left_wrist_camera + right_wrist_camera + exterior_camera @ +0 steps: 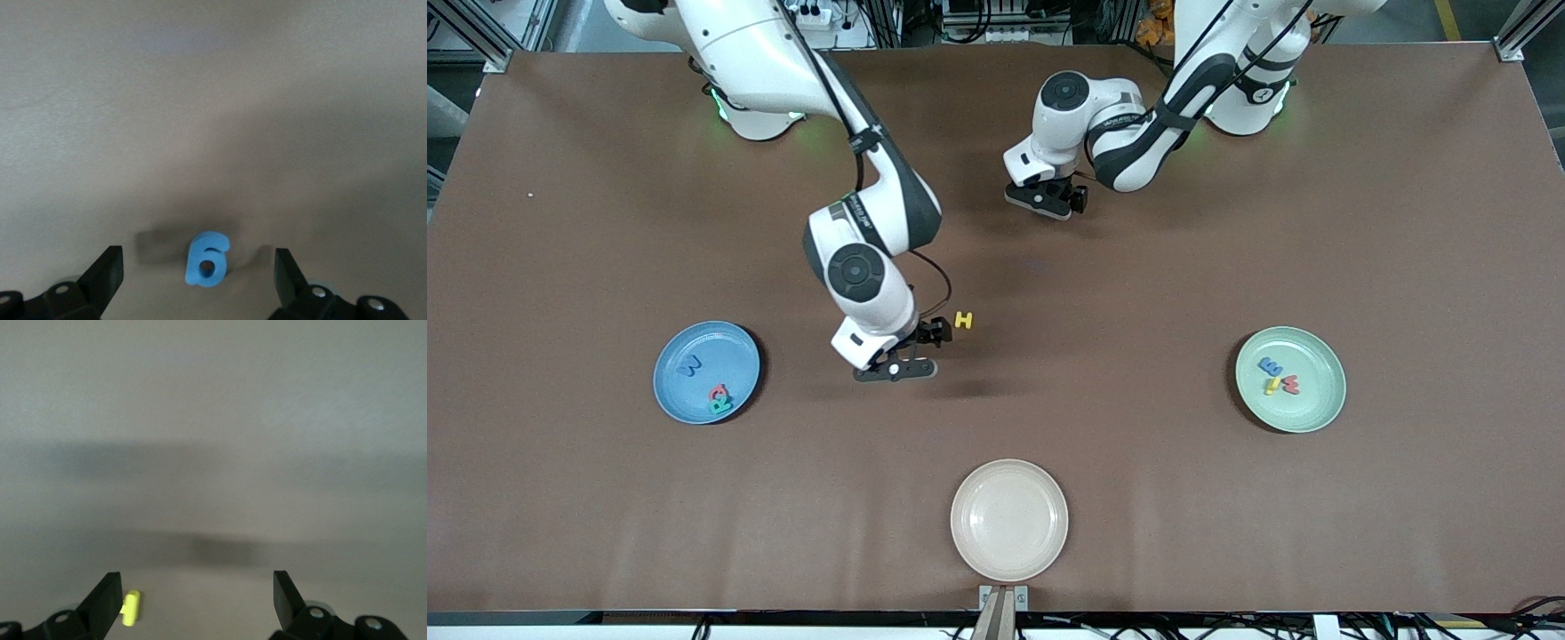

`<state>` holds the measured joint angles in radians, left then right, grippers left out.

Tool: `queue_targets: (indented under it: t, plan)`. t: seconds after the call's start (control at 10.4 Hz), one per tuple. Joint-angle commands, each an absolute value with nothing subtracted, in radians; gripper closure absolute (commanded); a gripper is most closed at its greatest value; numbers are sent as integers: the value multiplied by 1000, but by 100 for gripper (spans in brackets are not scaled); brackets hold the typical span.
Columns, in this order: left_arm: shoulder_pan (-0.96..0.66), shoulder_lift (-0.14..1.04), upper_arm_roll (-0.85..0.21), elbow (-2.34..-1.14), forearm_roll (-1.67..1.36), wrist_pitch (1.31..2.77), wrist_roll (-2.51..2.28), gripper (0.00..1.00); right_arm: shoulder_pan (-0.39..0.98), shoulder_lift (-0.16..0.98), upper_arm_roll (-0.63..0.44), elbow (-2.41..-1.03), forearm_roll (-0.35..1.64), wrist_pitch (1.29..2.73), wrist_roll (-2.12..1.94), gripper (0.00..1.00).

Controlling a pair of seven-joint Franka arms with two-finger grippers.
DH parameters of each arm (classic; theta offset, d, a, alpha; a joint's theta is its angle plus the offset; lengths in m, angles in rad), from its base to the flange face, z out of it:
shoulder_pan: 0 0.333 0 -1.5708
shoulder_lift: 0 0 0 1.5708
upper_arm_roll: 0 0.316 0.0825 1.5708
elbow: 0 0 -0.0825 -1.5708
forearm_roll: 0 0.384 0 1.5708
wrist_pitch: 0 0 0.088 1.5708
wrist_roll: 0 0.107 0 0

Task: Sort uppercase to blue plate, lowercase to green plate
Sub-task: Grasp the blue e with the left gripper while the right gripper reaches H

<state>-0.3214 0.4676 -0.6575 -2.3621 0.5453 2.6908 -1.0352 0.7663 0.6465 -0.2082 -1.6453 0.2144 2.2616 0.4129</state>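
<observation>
The blue plate [734,342] holds a blue M [688,364], a red A [717,391] and a teal R [721,405]. On the green plate [1316,404] lie a blue E-like letter [1270,365], a thin yellow one [1272,386] and a red w [1289,384]. A yellow H [963,320] [131,607] lies on the table, close beside one finger of my open right gripper [929,349] [197,575]. My left gripper [1047,200] [197,252] is open over a blue g [207,260], which sits midway between its fingers. The front view hides the g.
A cream plate [1009,520] stands near the table's front edge, midway between the two coloured plates. Brown tabletop surrounds everything.
</observation>
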Motion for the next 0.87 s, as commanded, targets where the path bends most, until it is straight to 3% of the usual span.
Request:
queue_targets:
  t: [0.0,0.58,0.77]
  plan:
    - [-319,483,-660,-2347,583,2697,-1074,0,819,690,-213,-1621,224,2298,538,0]
    - [-319,472,-664,-2378,583,2688,-1137,0,931,759,-213,-1654,221,2431,615,0]
    - [-322,471,-669,-2384,583,2684,-1153,5,928,755,-213,-1652,219,2419,598,0]
